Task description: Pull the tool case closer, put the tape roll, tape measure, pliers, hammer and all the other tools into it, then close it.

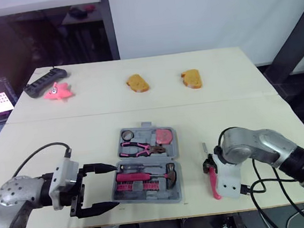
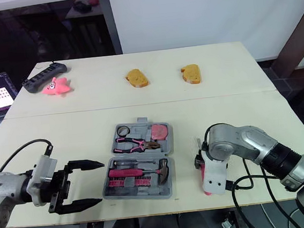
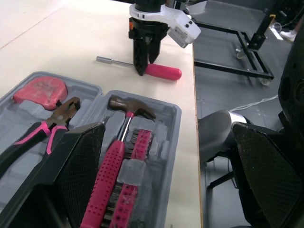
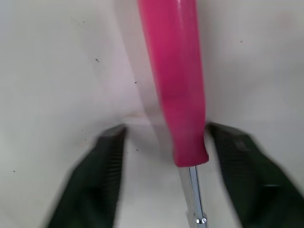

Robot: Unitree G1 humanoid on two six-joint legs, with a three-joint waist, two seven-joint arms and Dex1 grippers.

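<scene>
Table [image 1: 86, 107], screwdriver [image 4: 178, 85] between right gripper [image 4: 165, 130] (seemingly parted)

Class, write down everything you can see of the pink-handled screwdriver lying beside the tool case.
The screwdriver has a glossy pink handle, plastic by its look, and a thin silver metal shaft. It lies flat on the pale table, outside the open tool case to its right, shaft pointing away from the robot. The right gripper stands over it, open and straddling the handle.
</scene>
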